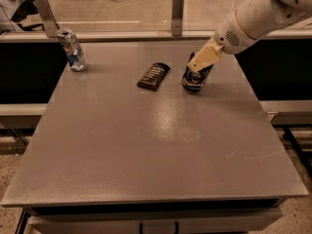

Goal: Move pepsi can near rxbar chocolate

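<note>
The pepsi can [196, 79] is dark blue and tilted, its base at or just above the grey table [146, 145], a short way right of the rxbar chocolate [153, 76]. The rxbar is a flat dark wrapper lying at the table's back middle. My gripper [204, 60] comes in from the upper right on a white arm and is shut on the pepsi can's upper part; a cream finger [204, 58] covers the can's top.
A slimmer silver-and-blue can [71, 49] stands at the table's back left corner. A low rail with two upright posts [178, 9] runs along the table's far edge. The table's right edge drops off beside the arm.
</note>
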`<state>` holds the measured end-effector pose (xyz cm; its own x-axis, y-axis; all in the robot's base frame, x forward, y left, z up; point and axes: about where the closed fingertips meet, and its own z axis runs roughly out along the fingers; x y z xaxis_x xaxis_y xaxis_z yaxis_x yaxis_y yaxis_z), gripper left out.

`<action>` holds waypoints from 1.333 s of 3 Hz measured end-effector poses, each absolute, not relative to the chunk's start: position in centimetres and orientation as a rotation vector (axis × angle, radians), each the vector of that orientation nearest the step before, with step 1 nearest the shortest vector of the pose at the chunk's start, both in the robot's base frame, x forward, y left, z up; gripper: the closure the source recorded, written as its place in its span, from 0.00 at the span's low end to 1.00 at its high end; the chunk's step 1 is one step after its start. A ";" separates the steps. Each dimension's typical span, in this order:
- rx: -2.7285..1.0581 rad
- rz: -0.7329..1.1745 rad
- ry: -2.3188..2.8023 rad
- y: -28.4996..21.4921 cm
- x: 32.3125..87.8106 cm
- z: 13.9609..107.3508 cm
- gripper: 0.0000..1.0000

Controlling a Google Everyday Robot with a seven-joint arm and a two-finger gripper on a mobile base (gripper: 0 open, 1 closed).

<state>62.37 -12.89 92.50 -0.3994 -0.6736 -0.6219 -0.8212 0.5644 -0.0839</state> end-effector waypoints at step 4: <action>-1.310 0.261 2.240 -9.6 63.3 93.6 0.82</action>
<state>63.29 -9.63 93.57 -0.3915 -0.7520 -0.5304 -0.8537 0.5119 -0.0957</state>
